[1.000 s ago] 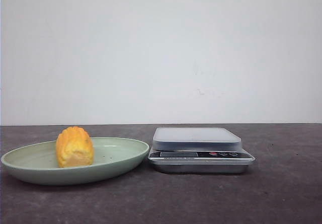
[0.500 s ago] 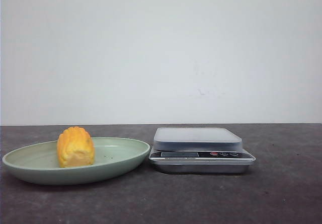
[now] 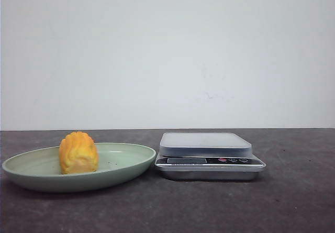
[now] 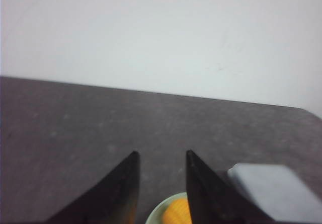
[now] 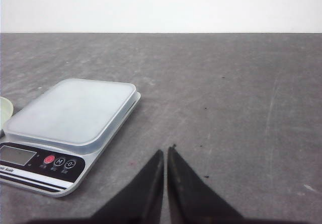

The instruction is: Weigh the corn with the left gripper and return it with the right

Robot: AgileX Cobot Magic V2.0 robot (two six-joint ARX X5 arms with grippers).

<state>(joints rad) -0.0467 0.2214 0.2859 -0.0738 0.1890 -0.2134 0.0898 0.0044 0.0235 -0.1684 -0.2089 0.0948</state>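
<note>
Front view: short yellow-orange corn cob piece point(image 3: 78, 153) sits in the shallow pale-green oval plate point(image 3: 125, 166), at 9 o'clock from the silver digital scale point(image 3: 209, 157); platform bare, no arm visible.

Left wrist view: left gripper point(image 4: 161, 156) released, fingers spread above the corn (partly hidden).

Right wrist view: right gripper point(image 5: 166, 151) clenched, holding nothing, near the scale.

Corn judged light, stiff, bumpy; grasp across the kerneled sides.

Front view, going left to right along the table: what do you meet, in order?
Green plate with the corn sitting in its middle → kitchen scale, standing right beside the plate's right rim. No hand shows in this view.
</note>
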